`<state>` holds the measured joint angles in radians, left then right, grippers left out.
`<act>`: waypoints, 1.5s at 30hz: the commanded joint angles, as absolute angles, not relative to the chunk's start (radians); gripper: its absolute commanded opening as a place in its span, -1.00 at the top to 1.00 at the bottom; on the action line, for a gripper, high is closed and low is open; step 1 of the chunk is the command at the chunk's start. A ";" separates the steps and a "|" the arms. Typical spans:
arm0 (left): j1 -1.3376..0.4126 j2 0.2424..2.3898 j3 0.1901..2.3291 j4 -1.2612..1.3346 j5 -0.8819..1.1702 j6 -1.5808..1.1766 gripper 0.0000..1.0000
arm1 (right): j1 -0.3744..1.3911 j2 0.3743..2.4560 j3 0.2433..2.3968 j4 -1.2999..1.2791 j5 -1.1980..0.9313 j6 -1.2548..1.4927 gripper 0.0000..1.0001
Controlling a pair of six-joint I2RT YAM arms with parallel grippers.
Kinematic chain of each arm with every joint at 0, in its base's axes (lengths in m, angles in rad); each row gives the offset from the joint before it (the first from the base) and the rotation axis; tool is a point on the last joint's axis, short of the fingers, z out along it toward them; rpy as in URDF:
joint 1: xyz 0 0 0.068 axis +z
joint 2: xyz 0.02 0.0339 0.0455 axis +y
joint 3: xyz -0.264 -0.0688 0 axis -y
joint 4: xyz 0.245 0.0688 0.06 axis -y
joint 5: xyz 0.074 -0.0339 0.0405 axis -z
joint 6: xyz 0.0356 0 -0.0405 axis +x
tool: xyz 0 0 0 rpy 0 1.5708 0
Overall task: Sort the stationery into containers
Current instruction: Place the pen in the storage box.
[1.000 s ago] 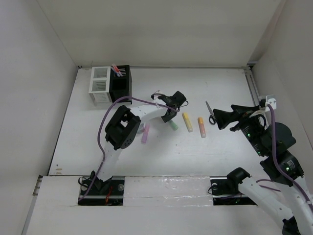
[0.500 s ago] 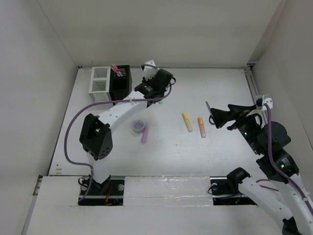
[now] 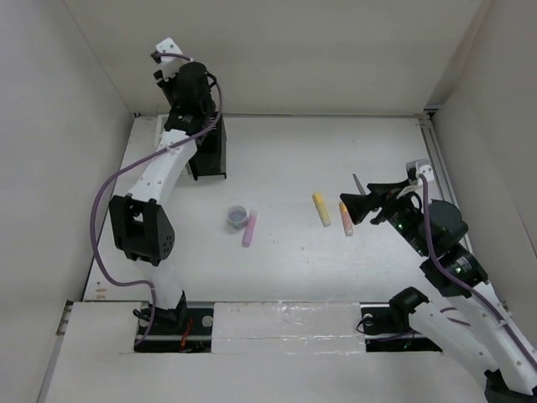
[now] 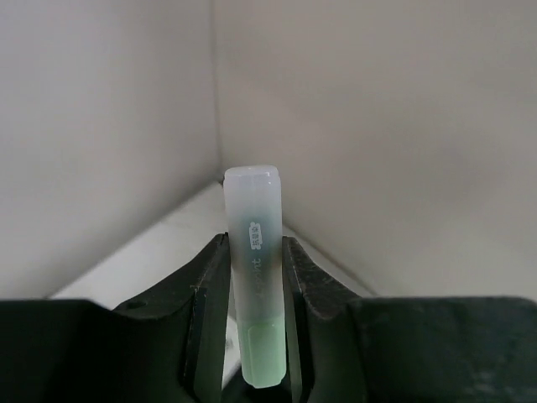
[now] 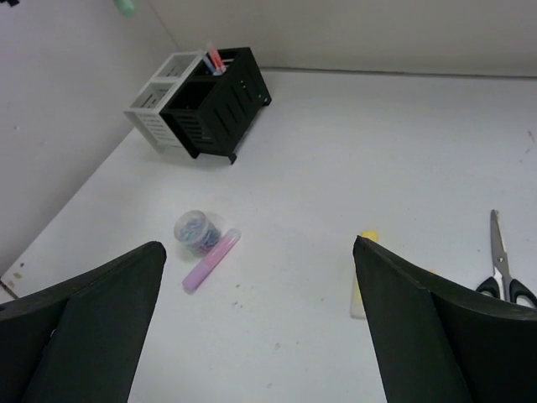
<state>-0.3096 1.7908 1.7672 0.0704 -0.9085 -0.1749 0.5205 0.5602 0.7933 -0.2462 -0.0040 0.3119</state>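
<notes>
Left wrist view shows the left claw [image 4: 254, 252] narrow, its two black fingers [image 4: 210, 285] pressing on a green marker [image 4: 254, 277] that stands upright between them, its pale cap end up. In the top view this claw is raised high at about 11 o'clock of the table, over the containers, and the left arm reaches up to it in a long line from its base at 7 o'clock.

The right claw [image 3: 361, 204] is spread wide and holds nothing. It hovers at about 3 o'clock, pointing toward 9 o'clock, just beside an orange marker [image 3: 346, 218] and the scissors [image 3: 359, 183].

The white box [image 5: 155, 105] and the black box [image 5: 220, 101] stand joined side by side at 11 o'clock. Two pens, one red and one blue [image 5: 211, 59], stick out of the black box. Inside the white box I cannot see.

On the white table [image 3: 294, 269], a yellow marker [image 3: 321, 209] lies near the centre, close to the orange one. Toward 8 o'clock from the centre lies a purple marker [image 3: 248, 228], with a small round item [image 3: 237, 217] touching it or just beside it. Plain pale walls close the table on three sides.
</notes>
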 commanded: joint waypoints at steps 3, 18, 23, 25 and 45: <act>-0.216 1.854 1.758 0.492 -0.891 0.064 1.00 | 0.528 0.584 0.765 -0.109 -0.087 0.325 -1.00; -0.109 2.146 1.881 0.592 -0.723 0.043 1.00 | 0.528 0.755 0.790 -0.002 -0.172 0.344 -1.00; -0.098 2.157 1.807 0.667 -0.739 0.061 1.00 | 0.528 0.785 0.799 0.017 -0.181 0.334 -1.00; -0.089 2.157 1.767 0.679 -0.739 0.061 1.00 | 0.528 0.796 0.799 0.026 -0.181 0.334 -1.00; -0.060 2.028 1.552 0.680 -0.634 -0.078 0.41 | 0.537 0.796 0.790 0.054 -0.209 0.354 -1.00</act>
<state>-0.0551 2.1456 1.5616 0.6292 -0.6521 -0.0536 0.5255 0.8120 0.7567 -0.0139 -0.1932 0.3470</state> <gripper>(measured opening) 0.281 0.999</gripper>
